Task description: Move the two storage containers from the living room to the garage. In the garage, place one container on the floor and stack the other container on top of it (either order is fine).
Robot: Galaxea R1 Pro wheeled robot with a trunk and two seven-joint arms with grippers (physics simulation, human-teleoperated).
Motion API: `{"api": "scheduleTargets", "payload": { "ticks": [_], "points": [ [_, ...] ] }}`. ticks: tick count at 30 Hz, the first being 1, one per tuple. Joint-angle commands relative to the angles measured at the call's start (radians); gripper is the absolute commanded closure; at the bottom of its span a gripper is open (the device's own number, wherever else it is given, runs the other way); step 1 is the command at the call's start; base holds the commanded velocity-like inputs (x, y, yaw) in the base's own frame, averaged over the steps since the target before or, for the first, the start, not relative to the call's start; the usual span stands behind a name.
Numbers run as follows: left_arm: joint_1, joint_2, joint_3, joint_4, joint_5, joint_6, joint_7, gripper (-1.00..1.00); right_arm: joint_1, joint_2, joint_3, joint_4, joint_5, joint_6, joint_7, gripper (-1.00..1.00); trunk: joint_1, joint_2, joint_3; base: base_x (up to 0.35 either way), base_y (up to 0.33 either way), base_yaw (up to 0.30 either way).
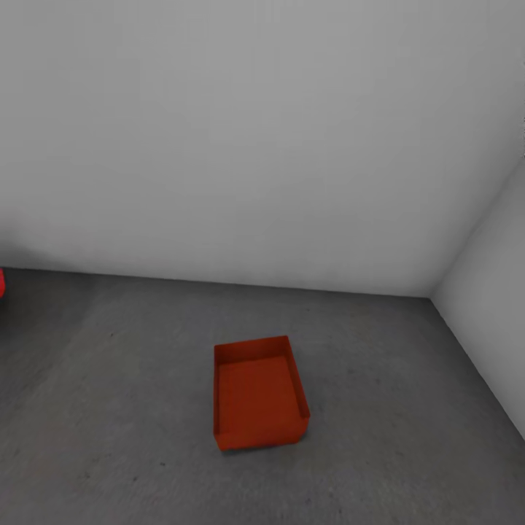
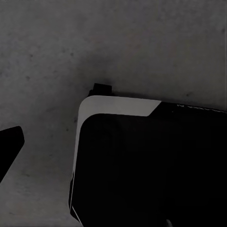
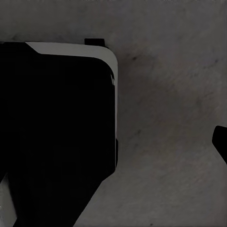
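Left end effector: a single dark fingertip (image 2: 9,146) shows at the frame edge of the left wrist view, above the concrete floor (image 2: 94,42); I cannot tell whether it is wide or narrow. Right end effector: same, one dark tip (image 3: 221,142) at the frame edge of the right wrist view, spread not readable. Both wrist views also show a black, white-edged corner of the robot base (image 2: 142,161) on the floor.

Head view: one orange-red container (image 1: 257,394) sits open side up on the grey floor, well apart from the white wall (image 1: 255,146) and the corner to the right. Nothing inside it. A sliver of something red (image 1: 1,283) at the far left edge.

Judgement: one container is placed; stacking is not yet done

Risks from here:
- driving the base too near could nudge the container out of place
- the light container may slide or tip when the second one is lowered off-centre onto it
- container sits slightly skewed to the wall, so the second needs matching rotation or it will catch on the rim
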Motion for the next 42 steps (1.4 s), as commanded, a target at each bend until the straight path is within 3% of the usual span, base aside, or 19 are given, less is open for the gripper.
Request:
{"api": "scheduleTargets", "payload": {
  "ticks": [1,9,42],
  "points": [
    [0.000,-0.002,-0.001,0.001,0.008,-0.003,-0.001,-1.00,0.000,0.001,0.008,0.003,-0.007,-0.005,-0.001,-1.00,0.000,-0.001,0.000,0.000,0.000,0.000],
    [0.003,-0.015,0.002,0.001,0.009,-0.005,-0.001,-1.00,0.000,0.001,0.008,0.003,-0.007,-0.005,-0.001,-1.00,0.000,-0.001,0.013,0.000,0.000,0.000],
    [0.003,-0.016,0.002,0.001,0.009,-0.005,-0.001,-1.00,0.001,0.001,0.008,0.003,-0.007,-0.006,-0.001,-1.00,0.000,-0.001,0.064,0.000,0.000,0.000]
  ]
}}
